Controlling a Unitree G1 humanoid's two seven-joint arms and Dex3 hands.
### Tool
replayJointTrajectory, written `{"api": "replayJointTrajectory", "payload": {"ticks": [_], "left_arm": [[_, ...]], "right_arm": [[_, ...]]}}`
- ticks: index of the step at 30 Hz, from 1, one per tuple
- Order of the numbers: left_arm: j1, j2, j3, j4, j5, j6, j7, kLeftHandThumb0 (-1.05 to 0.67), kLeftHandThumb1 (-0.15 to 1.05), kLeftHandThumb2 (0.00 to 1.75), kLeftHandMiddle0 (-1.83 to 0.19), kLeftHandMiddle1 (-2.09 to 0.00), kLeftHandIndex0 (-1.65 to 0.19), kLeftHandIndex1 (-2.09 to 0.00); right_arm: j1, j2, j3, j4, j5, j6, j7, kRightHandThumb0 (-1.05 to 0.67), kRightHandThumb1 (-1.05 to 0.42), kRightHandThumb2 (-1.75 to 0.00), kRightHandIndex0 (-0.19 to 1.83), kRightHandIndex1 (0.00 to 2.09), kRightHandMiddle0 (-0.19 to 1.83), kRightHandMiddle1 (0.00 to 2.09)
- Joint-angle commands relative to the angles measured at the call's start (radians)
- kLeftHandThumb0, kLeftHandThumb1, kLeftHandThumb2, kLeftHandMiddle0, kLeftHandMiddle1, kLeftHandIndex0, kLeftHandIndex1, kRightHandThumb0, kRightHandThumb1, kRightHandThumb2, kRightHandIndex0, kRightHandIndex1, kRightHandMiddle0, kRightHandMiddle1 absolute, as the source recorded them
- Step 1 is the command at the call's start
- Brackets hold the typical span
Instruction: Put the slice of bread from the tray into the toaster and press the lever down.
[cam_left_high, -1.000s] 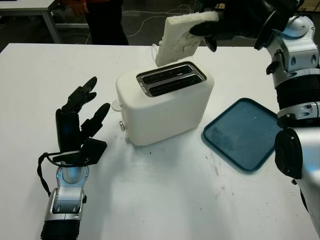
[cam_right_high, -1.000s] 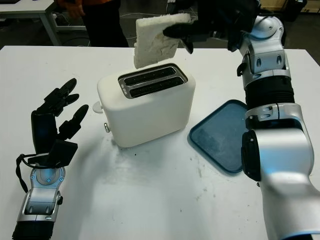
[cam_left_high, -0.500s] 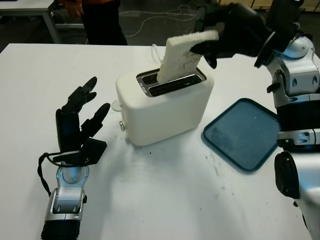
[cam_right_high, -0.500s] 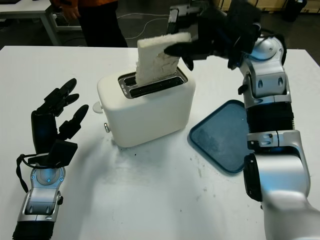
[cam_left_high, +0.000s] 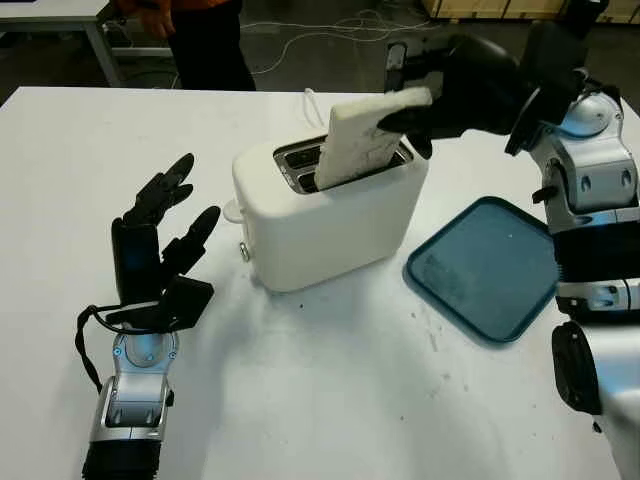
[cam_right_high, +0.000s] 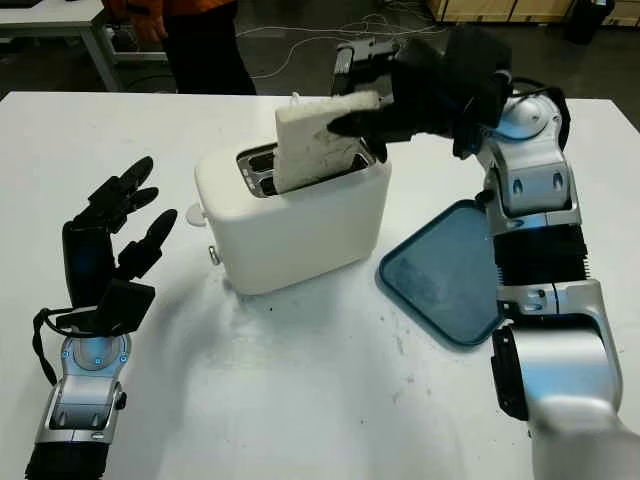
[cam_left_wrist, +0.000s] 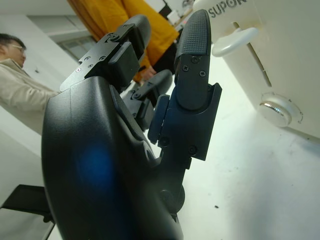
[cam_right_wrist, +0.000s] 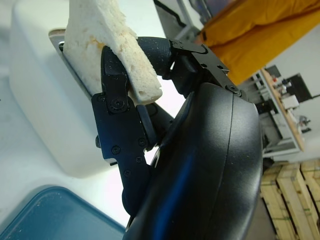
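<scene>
Partway into toaster (cam_left_high: 330, 205) slot, bread (cam_left_high: 362, 140), right hand (cam_left_high: 440, 95) gripping

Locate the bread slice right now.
In the head views, the bread slice is gripped by the right hand, tilted, with its lower edge inside a slot of the toaster, left of the tray.

Both hands, the left hand (cam_left_high: 155, 240) and right hand (cam_right_high: 430, 90), are wearing black shells with small screws, silver wrists, and ribbed black forearm sleeves.
</scene>
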Motion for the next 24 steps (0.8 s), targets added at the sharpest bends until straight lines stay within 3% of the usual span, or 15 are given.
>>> {"api": "replayJointTrajectory", "payload": {"ticks": [1, 16, 19, 21, 24], "left_arm": [[0.009, -0.006, -0.001, -0.004, -0.009, -0.003, -0.002, -0.59, 0.92, 0.25, -0.56, -0.52, -0.66, 0.00], [0.014, -0.007, -0.001, -0.004, -0.002, -0.007, 0.005, -0.59, 0.92, 0.25, -0.55, -0.54, -0.66, 0.00], [0.014, -0.006, -0.001, -0.003, 0.000, -0.007, 0.007, -0.59, 0.92, 0.25, -0.56, -0.54, -0.67, 0.00], [0.015, -0.005, 0.000, -0.002, 0.002, -0.008, 0.008, -0.59, 0.92, 0.25, -0.56, -0.53, -0.66, 0.00], [0.016, -0.006, -0.001, -0.005, -0.005, -0.005, 0.002, -0.60, 0.92, 0.25, -0.55, -0.53, -0.66, 0.00]], "right_arm": [[0.017, 0.003, 0.014, -0.009, -0.007, 0.013, -0.011, -0.41, -0.92, -0.33, 1.12, 1.75, 0.94, 1.74], [0.057, 0.040, 0.084, 0.032, -0.056, -0.067, -0.057, -0.35, -0.92, -0.33, 1.09, 1.75, 0.88, 1.75], [0.067, 0.031, 0.105, 0.031, -0.103, -0.146, -0.093, -0.44, -0.92, -0.21, 1.02, 1.75, 0.79, 1.75], [0.066, 0.019, 0.117, 0.031, -0.127, -0.185, -0.099, -0.52, -0.91, -0.09, 0.78, 1.72, 0.64, 1.56], [0.056, -0.023, 0.147, 0.043, -0.186, -0.319, -0.094, -0.63, -0.87, -0.01, 0.27, 1.26, 0.56, 0.62]]}}
